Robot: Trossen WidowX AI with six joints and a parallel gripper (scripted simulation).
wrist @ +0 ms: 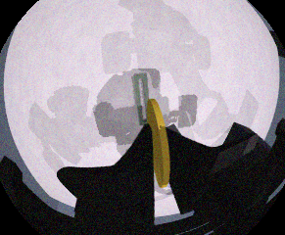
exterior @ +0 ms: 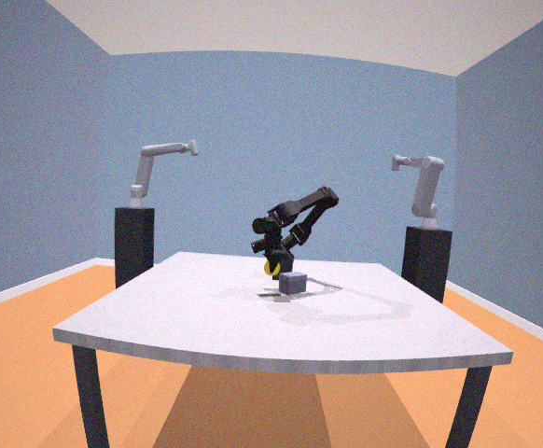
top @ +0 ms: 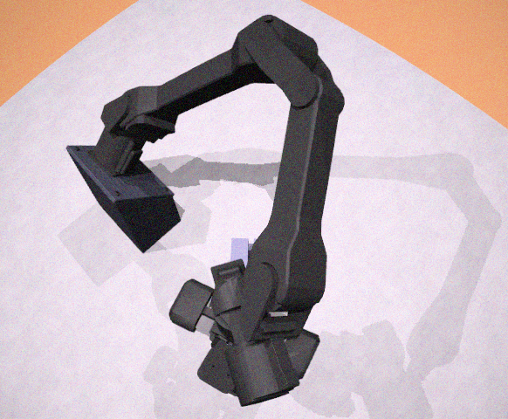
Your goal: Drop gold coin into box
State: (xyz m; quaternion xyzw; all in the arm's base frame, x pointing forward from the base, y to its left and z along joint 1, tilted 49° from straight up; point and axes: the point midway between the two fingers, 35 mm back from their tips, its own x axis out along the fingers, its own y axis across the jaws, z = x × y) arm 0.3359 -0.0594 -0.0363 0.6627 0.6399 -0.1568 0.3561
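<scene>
My gripper [exterior: 272, 270] [wrist: 150, 128] is shut on the gold coin [exterior: 266, 269] [wrist: 161, 157], which is upright with its edge toward the wrist camera. It is in the air, clear above the dark-green holder [exterior: 268, 294] [wrist: 136, 95]. The holder lies empty on the table. The closed grey box [top: 239, 248] [exterior: 292, 284] stands right of the holder in the exterior view. Its top is slightly lower than the coin's middle there. In the top view the arm covers most of the box, and the fingers and coin are hidden. The slot cannot be made out clearly.
The pale table [exterior: 204, 332] carries the arm's dark base [top: 143, 221], behind the box in the exterior view. Shadows of the arm fall across the table. Two light arms [exterior: 145, 168] [exterior: 425, 188] stand on dark pedestals beyond the table's sides.
</scene>
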